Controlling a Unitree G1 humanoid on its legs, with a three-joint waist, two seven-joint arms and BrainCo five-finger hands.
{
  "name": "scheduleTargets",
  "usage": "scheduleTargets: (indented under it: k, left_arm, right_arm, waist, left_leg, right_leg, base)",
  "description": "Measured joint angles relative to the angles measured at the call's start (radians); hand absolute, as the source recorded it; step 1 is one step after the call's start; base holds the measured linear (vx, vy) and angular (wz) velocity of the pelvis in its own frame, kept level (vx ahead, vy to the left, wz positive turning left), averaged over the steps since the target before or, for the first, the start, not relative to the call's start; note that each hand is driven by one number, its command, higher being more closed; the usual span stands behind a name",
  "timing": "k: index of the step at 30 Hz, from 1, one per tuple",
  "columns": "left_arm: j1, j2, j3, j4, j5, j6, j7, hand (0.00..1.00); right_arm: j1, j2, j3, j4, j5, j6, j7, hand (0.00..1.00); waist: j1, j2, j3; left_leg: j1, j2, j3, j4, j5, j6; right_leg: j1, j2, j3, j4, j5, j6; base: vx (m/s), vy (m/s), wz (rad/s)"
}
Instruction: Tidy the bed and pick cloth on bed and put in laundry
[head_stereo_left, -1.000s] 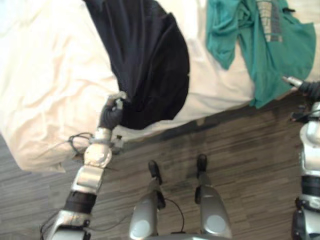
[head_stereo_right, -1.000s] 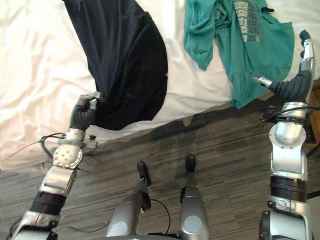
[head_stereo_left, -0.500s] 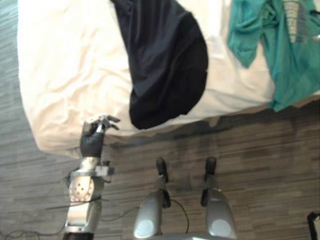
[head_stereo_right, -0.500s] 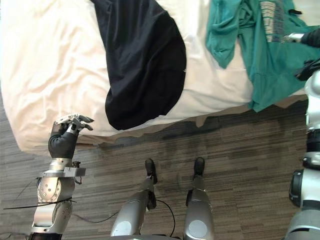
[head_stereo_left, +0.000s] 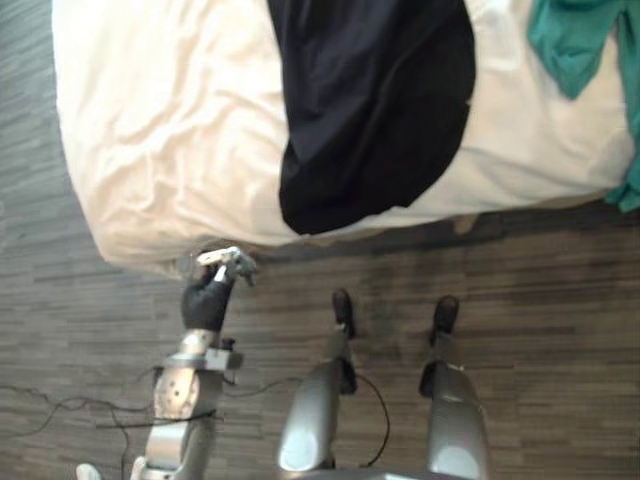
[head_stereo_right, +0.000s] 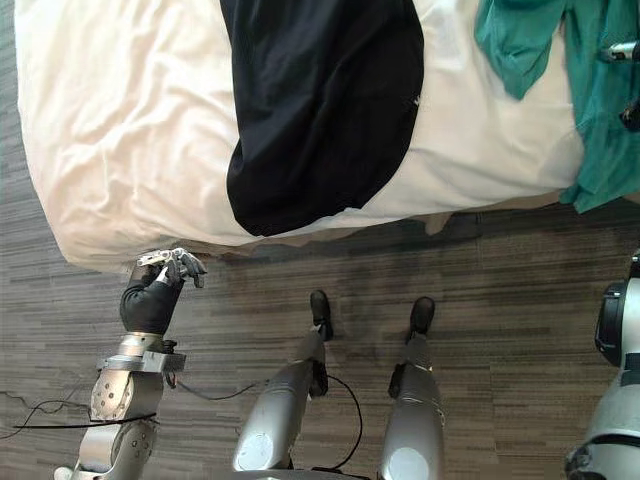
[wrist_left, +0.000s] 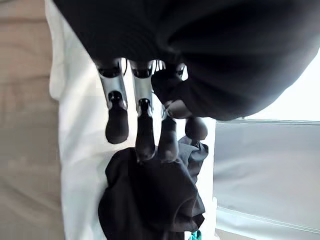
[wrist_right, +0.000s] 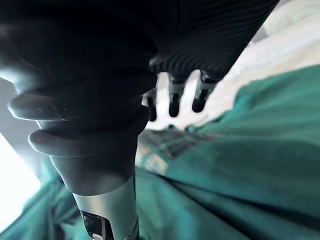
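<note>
Left hand (head_stereo_right: 152, 300) upright over the floor (head_stereo_right: 500, 290), just short of the near corner of the bed (head_stereo_right: 120, 150) and not touching it. Fingers (wrist_left: 142, 107) partly closed, curled inward from the knuckles, holding nothing. Ahead of that hand and off to its right, well apart: black cloth (head_stereo_right: 320, 110), flat across the bed, one rounded end draped over the near edge. In the left wrist view, past the fingertips, the same black cloth bunched on the white sheet (wrist_left: 80, 150).

Right hand (wrist_right: 100, 75) up over the teal cloth (wrist_right: 240, 165). Fingers (wrist_right: 172, 100) straight and slack, side by side, pinching nothing. Directly under and beyond that hand, teal cloth in rumpled folds, with a paler printed patch past the fingertips. Cannot tell whether touching the cloth or just clear of it. Below the hand in the right eye view, one end of the teal cloth hanging over the bed's near edge.

Between the two cloths, bare white sheet. Both cloths on the bed, neither in a hand.
</note>
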Motion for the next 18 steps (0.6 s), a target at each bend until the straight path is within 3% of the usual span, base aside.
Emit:
scheduleTargets:
  k: [1,2,6,8,11,12,18]
  left_arm:
    - [0.0,0.0,-0.009,-0.004,0.0,0.0,0.0,1.0]
    - [0.001,0.0,-0.02,-0.024,0.001,0.001,0.0,1.0]
    - [0.001,0.0,-0.019,-0.085,0.003,0.001,0.002,1.0]
    - [-0.002,0.0,-0.014,-0.125,0.011,0.0,0.005,1.0]
    - [-0.007,-0.001,-0.005,-0.143,0.025,-0.001,0.009,1.0]
    - [-0.007,-0.002,0.001,-0.144,0.035,-0.001,0.022,0.0]
    - [-0.013,-0.021,0.037,-0.145,0.081,-0.006,0.055,0.0]
  right_arm:
    - [0.0,0.0,0.001,0.001,0.004,0.0,0.002,0.0]
    - [-0.002,-0.001,0.0,0.0,0.01,-0.004,0.002,1.0]
    - [-0.002,-0.014,0.02,-0.004,0.033,-0.021,0.001,1.0]
    - [0.0,-0.033,0.061,-0.015,0.035,-0.022,0.003,1.0]
    - [0.007,-0.039,0.07,-0.029,0.037,-0.021,0.003,1.0]
    - [0.024,-0.039,0.069,-0.039,0.044,-0.021,0.003,1.0]
    - [0.178,0.035,-0.002,-0.089,0.097,-0.029,0.006,1.0]
  waist:
    - [0.003,0.001,0.0]
    - [0.005,0.005,0.004]
    - [0.011,0.003,0.005]
    - [0.008,0.003,0.005]
    - [0.007,0.0,0.005]
    - [0.008,-0.003,0.004]
    - [0.008,-0.053,-0.018]
  left_leg:
    - [-0.01,0.0,0.009,0.0,0.001,-0.001]
    - [-0.023,0.0,0.019,0.0,0.003,-0.004]
    - [-0.033,0.003,0.083,0.0,-0.016,-0.025]
    - [-0.03,0.027,0.208,0.0,-0.023,-0.031]
    - [-0.029,0.027,0.226,0.0,-0.015,-0.024]
    - [-0.025,0.027,0.226,0.0,-0.015,-0.024]
    - [0.001,0.036,0.232,0.005,0.002,-0.006]
  right_leg:
    - [-0.017,-0.003,0.007,0.008,0.0,0.0]
    - [-0.041,-0.009,0.015,0.025,-0.005,0.001]
    - [-0.073,-0.026,0.03,0.057,-0.016,0.003]
    - [-0.077,-0.034,0.029,0.071,-0.025,0.009]
    - [-0.092,-0.039,0.029,0.107,-0.047,0.012]
    - [-0.093,-0.041,0.028,0.123,-0.058,0.012]
    - [-0.105,-0.044,0.029,0.213,-0.125,0.001]
  base:
    - [-0.03,0.011,-0.18]
    - [-0.01,0.008,-0.14]
    - [0.0,0.023,-0.07]
    - [0.02,0.029,0.06]
    - [0.03,-0.012,0.06]
    - [0.05,-0.019,0.06]
    - [0.06,-0.047,0.02]
